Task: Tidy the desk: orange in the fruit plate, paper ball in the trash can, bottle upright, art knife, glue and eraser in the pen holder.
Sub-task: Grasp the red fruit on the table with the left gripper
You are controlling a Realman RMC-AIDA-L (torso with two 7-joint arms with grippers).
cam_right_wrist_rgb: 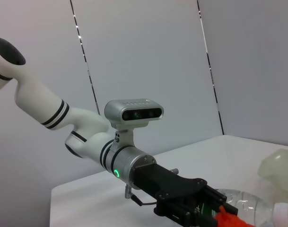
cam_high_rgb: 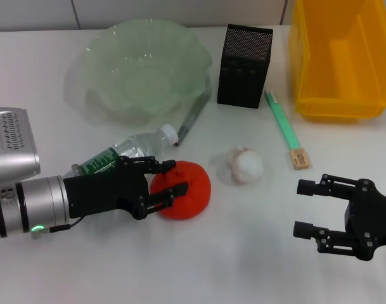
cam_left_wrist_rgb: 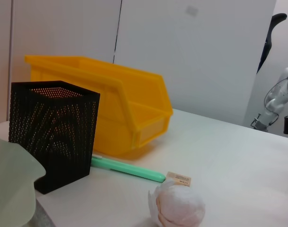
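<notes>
Left pincer: fingers either side of the orange on the near worktop, still closing on it; the fallen bottle lies touching behind. Risk: a lift may nudge the bottle rolling, or round fruit slips before the far-left fruit plate. Right pincer: spread apart, idle, near right.

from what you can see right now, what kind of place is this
Probably a robot test bench staged as an office desk: a white table against plain pale wall panels, holding a mesh pen holder, a yellow bin and a paper ball, with the left gripper around an orange.
</notes>
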